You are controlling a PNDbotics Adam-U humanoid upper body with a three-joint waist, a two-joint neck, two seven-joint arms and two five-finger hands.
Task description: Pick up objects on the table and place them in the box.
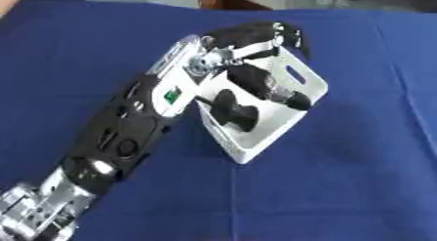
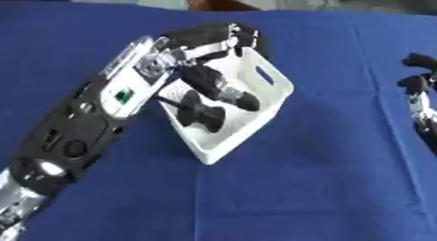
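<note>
We see a white box [image 1: 271, 132] standing on the table [image 1: 358, 186], which is covered by a blue cloth. The box is turned askew, one corner pointing toward us, and its far wall has an oblong handle slot [image 1: 296, 74].

One dark thing lies inside the box. It is a black object with a flared, knob-like shape [image 1: 235, 110], lying near the left wall. The longer dark shape with a grey band [image 1: 269, 86] is the thumb of our left hand, held slanted above the box. The black object lies lower than the thumb.

Our left arm reaches in from the lower left, and the left robot hand [image 1: 252, 35] sits over the far corner of the box, its black fingers curled above the rim. We cannot tell whether those fingers hold anything.

The right robot hand [image 2: 418, 84] shows only at the right edge of the right eye view, well apart from the box, above the table; we cannot tell how its fingers stand.
</note>
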